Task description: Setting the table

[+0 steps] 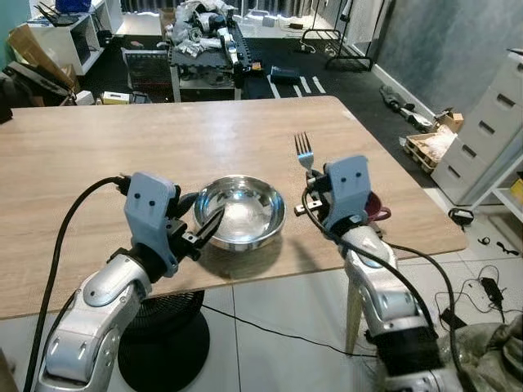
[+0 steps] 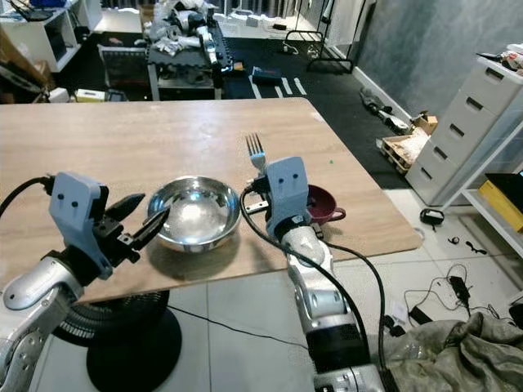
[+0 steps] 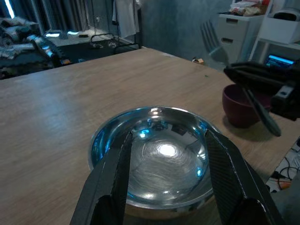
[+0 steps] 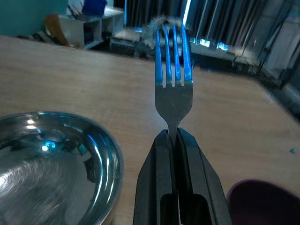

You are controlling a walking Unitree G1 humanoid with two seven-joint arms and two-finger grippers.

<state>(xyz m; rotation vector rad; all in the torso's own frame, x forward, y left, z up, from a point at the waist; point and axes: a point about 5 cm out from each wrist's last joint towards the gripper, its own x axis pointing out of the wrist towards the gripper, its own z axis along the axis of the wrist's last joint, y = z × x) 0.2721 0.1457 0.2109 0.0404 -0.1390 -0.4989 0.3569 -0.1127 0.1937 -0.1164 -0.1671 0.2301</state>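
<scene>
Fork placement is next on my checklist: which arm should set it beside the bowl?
Right. The right gripper is shut on the fork, beside the bowl; the left gripper is open.

right hand (image 4: 171,136) clamps fork (image 4: 173,89) | steel bowl (image 4: 61,159) beside

Bare tabletop (image 1: 122,139) beyond steel bowl (image 1: 240,211); maroon cup (image 2: 321,202) crowds right edge near bowl.

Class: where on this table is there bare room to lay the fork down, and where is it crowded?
Bare wood lies beyond the bowl toward the table's far edge, and to its left. Crowded: the near right corner, where the right claw holds the fork beside the dark red cup.
</scene>
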